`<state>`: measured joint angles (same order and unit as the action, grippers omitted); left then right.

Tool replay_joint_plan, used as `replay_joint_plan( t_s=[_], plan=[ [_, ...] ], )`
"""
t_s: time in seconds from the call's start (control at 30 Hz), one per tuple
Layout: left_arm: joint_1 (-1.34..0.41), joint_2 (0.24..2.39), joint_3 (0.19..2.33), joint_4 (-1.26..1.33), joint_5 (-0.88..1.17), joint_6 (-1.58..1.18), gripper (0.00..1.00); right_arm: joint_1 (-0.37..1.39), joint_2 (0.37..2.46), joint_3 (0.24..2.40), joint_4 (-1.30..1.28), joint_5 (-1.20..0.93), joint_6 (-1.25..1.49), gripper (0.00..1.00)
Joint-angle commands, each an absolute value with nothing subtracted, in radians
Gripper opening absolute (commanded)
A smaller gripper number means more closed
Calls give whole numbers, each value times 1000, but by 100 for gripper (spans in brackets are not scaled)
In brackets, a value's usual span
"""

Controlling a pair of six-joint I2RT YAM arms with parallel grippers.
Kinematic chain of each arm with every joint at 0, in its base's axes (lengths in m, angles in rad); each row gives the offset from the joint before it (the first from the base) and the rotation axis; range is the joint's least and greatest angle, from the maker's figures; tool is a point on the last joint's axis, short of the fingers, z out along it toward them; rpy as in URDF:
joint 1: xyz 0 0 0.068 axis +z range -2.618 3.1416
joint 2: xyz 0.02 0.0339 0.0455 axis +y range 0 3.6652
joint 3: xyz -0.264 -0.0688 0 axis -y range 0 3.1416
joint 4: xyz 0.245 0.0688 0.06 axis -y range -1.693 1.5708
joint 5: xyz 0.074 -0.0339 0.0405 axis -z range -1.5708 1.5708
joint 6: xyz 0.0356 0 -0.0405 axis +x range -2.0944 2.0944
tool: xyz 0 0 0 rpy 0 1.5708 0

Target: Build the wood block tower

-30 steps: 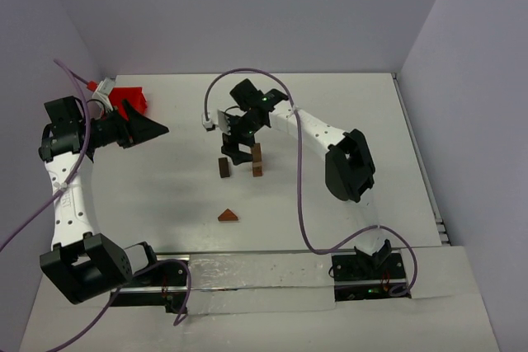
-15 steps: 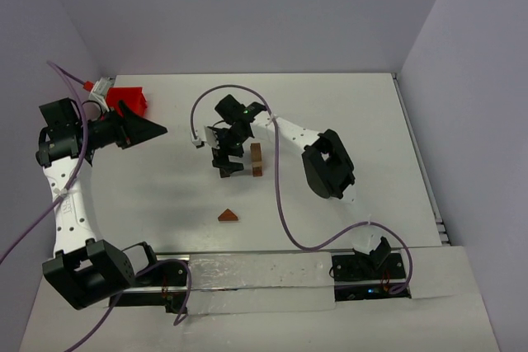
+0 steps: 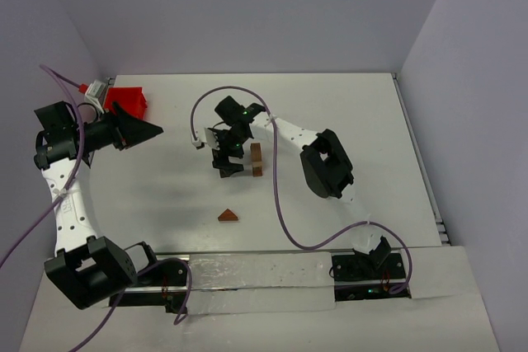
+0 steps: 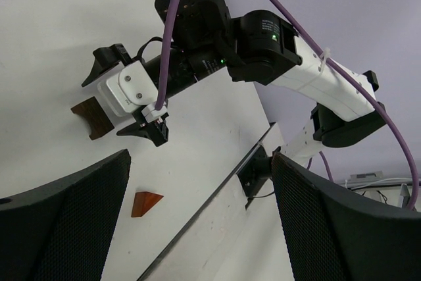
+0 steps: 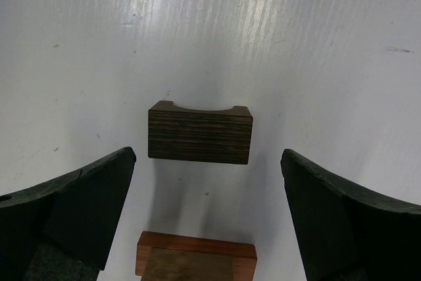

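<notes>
The wood block tower [image 3: 256,159] is a short reddish-brown stack at mid-table; its top shows at the bottom of the right wrist view [image 5: 196,255]. A dark brown block with a curved notch [image 5: 200,133] lies just left of it, also seen in the left wrist view [image 4: 92,117]. My right gripper [image 3: 228,160] hangs open over that block, its fingers [image 5: 72,205] wide on either side and touching nothing. A reddish triangular wedge [image 3: 228,215] lies alone nearer the bases. My left gripper [image 3: 139,129] is open and empty at the far left, raised and facing the blocks.
A red plastic tray [image 3: 129,100] stands at the back left, just behind my left gripper. The right arm's purple cable [image 3: 276,195] loops over the table right of the wedge. Grey walls close off the back and both sides.
My right gripper has come down over the dark notched block, still open. My left arm has drifted slightly left.
</notes>
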<state>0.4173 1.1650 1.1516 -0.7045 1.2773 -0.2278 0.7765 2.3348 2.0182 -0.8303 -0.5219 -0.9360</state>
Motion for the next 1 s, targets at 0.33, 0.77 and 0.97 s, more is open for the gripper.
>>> replay_joint_plan(
  t_s=[0.33, 0.77, 0.97],
  plan=[
    [452, 1172, 1128, -647, 1310, -242, 94, 793, 2369, 2047, -827, -530, -928, 100],
    [456, 1173, 1123, -654, 1312, -235, 94, 795, 2376, 2051, -814, -517, -907, 93],
    [458, 1173, 1124, -652, 1308, -236, 94, 795, 2365, 2036, -791, -513, -900, 83]
  ],
)
